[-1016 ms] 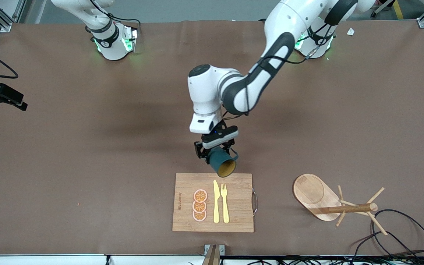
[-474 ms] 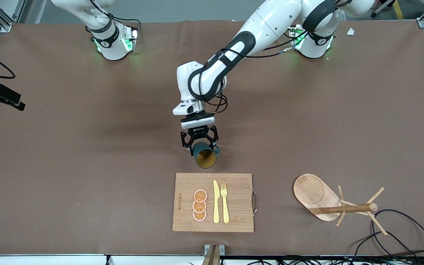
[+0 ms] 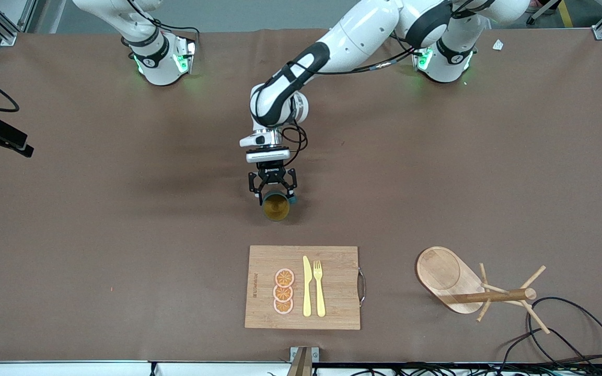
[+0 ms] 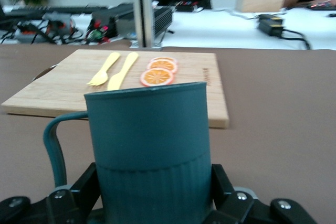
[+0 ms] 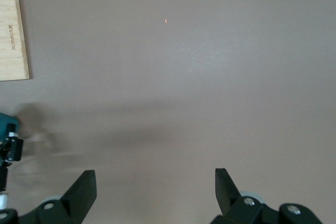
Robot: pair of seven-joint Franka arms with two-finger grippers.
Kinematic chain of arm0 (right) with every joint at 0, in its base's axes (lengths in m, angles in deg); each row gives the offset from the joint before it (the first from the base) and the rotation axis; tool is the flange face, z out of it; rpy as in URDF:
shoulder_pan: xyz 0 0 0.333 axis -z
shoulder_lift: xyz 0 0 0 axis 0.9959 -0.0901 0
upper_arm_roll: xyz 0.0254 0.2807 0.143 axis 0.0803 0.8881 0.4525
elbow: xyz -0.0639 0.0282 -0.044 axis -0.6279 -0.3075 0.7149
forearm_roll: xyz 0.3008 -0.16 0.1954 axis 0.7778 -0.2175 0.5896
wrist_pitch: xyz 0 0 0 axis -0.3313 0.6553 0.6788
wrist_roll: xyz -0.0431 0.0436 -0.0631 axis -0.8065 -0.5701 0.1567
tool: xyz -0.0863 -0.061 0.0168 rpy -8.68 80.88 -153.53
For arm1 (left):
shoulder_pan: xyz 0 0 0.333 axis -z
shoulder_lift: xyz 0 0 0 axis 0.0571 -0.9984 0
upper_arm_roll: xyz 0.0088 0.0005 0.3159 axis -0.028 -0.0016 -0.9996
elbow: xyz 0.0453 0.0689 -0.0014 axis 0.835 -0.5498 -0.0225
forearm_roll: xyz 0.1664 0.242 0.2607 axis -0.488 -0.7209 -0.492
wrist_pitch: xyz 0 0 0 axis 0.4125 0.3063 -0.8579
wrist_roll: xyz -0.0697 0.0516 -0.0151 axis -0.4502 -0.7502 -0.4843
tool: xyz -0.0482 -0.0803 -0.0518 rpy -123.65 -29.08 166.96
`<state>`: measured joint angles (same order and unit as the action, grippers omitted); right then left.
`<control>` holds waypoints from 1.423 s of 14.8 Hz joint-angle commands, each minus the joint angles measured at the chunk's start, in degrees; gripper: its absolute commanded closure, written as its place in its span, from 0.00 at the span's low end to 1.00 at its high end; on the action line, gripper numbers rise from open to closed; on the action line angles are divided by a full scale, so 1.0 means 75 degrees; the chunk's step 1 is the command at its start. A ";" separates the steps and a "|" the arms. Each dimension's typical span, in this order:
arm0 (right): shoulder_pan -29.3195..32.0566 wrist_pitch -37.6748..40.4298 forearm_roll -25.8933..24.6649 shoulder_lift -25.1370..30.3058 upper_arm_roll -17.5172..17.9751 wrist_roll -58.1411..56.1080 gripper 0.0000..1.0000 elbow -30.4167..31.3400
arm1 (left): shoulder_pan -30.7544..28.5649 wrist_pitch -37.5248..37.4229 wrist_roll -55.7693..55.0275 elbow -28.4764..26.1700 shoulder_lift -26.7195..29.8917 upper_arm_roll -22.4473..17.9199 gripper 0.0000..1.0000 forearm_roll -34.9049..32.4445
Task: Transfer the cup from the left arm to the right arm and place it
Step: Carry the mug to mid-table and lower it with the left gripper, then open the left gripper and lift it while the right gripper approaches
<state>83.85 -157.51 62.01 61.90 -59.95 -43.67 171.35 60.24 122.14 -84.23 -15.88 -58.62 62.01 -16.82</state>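
The dark teal ribbed cup point(image 3: 276, 204) is held roughly upright in my left gripper point(image 3: 273, 189), its golden-yellow mouth toward the front camera, low over bare table between the robots' bases and the wooden board point(image 3: 302, 287). In the left wrist view the left gripper point(image 4: 155, 184) has both fingers point(image 4: 86, 184) pressed on the cup's point(image 4: 149, 135) ribbed lower half, with the handle to one side. My right gripper point(image 5: 155, 174) is open and empty, high over bare table at the right arm's end. It shows at the front view's edge point(image 3: 3, 141).
The board carries three orange slices point(image 3: 284, 291), a yellow knife point(image 3: 307, 287) and a yellow fork point(image 3: 319, 287). A standing wooden mug tree point(image 3: 481, 292) and loose cables point(image 3: 567, 334) lie toward the left arm's end, near the front edge.
My left arm has carried the cup away from the board's edge, toward the bases and slightly toward the right arm's end, and lower. The right gripper has barely shifted.
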 commanded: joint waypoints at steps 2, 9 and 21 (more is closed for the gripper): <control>0.0131 -0.0080 0.0144 0.0112 0.0055 -0.0016 0.00 0.0157 | 0.0338 -0.0574 -0.0152 0.0156 -0.0383 -0.0109 0.29 -0.0966; 0.0120 -0.0010 0.0144 0.0054 0.0066 -0.0016 0.00 0.0123 | 0.0607 -0.1079 -0.0938 0.0132 -0.0723 -0.0109 0.11 -0.1637; -0.1310 -0.0150 0.0575 -0.1187 0.0113 0.0722 0.00 0.0134 | 0.1322 -0.1606 -0.1008 0.0144 -0.0022 0.0312 0.00 0.1125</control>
<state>74.39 -157.86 63.82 54.82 -58.75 -39.02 172.13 69.83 111.12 -92.20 -14.17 -61.77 63.46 -13.26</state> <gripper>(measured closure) 0.000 0.000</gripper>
